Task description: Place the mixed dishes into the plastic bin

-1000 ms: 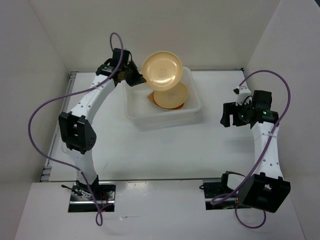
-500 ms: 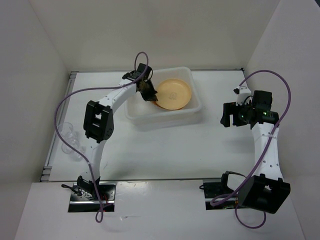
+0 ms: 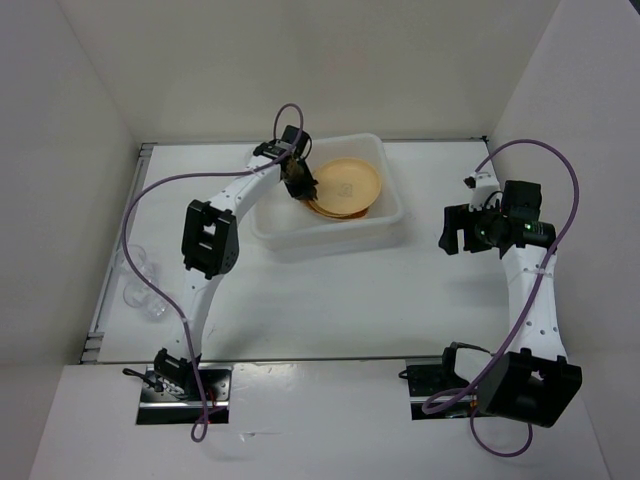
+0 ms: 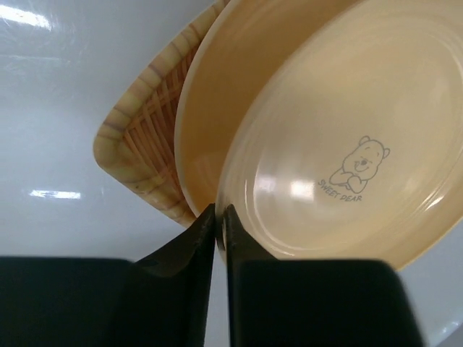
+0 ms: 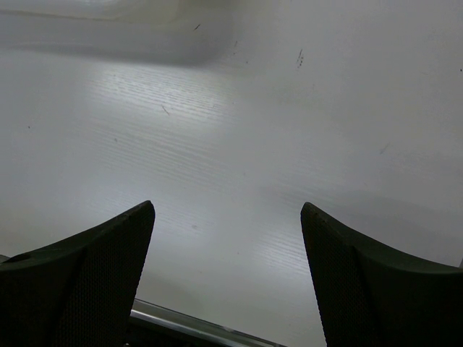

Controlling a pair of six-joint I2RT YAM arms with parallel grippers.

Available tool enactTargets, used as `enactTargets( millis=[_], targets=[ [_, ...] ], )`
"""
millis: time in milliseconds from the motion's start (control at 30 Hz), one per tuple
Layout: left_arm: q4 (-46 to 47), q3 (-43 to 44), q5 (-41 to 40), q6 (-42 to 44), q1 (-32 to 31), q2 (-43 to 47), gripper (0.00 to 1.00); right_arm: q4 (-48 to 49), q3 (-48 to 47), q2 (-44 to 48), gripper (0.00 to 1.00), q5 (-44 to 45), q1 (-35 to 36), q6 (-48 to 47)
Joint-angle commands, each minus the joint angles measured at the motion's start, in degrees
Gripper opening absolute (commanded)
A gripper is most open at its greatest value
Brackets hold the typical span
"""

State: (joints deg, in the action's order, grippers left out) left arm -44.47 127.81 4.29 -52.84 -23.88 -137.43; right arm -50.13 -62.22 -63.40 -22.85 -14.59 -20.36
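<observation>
**A:** What is nearest the camera?

**B:** 2 arm bases sit at the near edge of the table [image 3: 330,300]. To the left, well apart from the bin [image 3: 330,238], 3 faint clear cups [image 3: 150,306] stand on the table, not yet put away.

**A:** And the right arm?

**B:** It is folded at the elbow. The right gripper [image 3: 452,230] hovers over bare table to the right of the bin, its fingers wide apart with nothing between them. It looks parked out of the way.

**A:** What is farther back?

**B:** The bin sits at the far middle of the table and holds 3 stacked plates. A woven plate [image 4: 145,123] is at the bottom, a round plate [image 4: 217,94] lies on it, and a top plate [image 4: 340,144] with a small bear drawing lies on that. Nesting them probably saves room.

**A:** And the left arm?

**B:** It stretches forward over the bin's left wall with the wrist tipped down. The left gripper [image 4: 219,208] is at the top plate's left rim. Its fingers are almost together, with only a thin slit between them. The tips meet the rim, but I cannot tell whether they pinch it. Holding the edge seems a sensible way to lower a flat plate onto a stack.
</observation>
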Motion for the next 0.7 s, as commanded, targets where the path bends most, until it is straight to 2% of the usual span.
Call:
enactTargets(
  millis=[0, 100, 167, 233, 267, 300, 333, 367, 467, 500, 567, 600, 633, 667],
  targets=[
    [-2.98, 3.06, -2.70, 0.02, -0.38, -1.18, 0.23, 2.40, 0.60, 1.43, 0.87, 0.00, 0.88, 0.58],
    [-4.05, 2.80, -9.36, 0.63, 0.15, 3.20, 0.34, 2.40, 0.60, 1.43, 0.87, 0.00, 0.88, 0.58],
    [-4.05, 2.01, -12.28, 0.63, 1.55, 8.30, 0.46, 2.40, 0.60, 1.43, 0.87, 0.00, 0.88, 0.58],
    [-4.05, 3.05, -14.39, 2.29, 2.51, 12.86, 0.81, 2.40, 0.60, 1.43, 0.87, 0.00, 0.88, 0.58],
    [-5.61, 4.97, -15.27, 4.74, 3.30, 13.75, 0.93, 2.40, 0.60, 1.43, 0.87, 0.00, 0.88, 0.58],
    [-7.98, 8.04, -16.50, 5.98, 3.31, 13.76, 0.99, 2.40, 0.60, 1.43, 0.87, 0.00, 0.88, 0.58],
    [-10.96, 16.68, -20.69, 7.39, 3.31, 14.37, 0.99, 2.40, 1.13, 1.43, 0.87, 0.00, 0.88, 0.58],
    [-18.21, 21.56, -23.60, 8.97, 3.83, 14.38, 0.99, 2.40, 1.13, 1.43, 0.87, 0.00, 0.88, 0.58],
    [-30.20, 33.44, -35.45, 13.71, 4.62, 13.58, 1.00, 2.40, 1.13, 1.43, 0.87, 0.00, 0.88, 0.58],
    [-29.72, 23.03, -34.71, 13.03, 7.68, 19.94, 1.00, 2.40, 1.13, 1.96, 0.87, 0.00, 0.88, 0.58],
    [-27.36, 9.98, -30.95, 10.92, 12.52, 25.86, 1.00, 2.93, 1.13, 1.96, 0.87, 0.00, 0.88, 0.58],
    [-26.56, 3.30, -30.93, 8.91, 16.80, 31.46, 1.00, 2.93, 1.13, 1.96, 0.87, 0.00, 0.88, 0.58],
    [-26.03, -9.81, -32.23, 7.50, 18.59, 34.56, 1.00, 2.93, 1.13, 1.96, 0.87, -0.52, 0.88, 0.58],
    [-21.84, -16.56, -32.94, 7.49, 20.52, 37.81, 1.00, 2.93, 1.13, 1.96, 0.87, -0.53, 0.88, 0.58]
  ],
)
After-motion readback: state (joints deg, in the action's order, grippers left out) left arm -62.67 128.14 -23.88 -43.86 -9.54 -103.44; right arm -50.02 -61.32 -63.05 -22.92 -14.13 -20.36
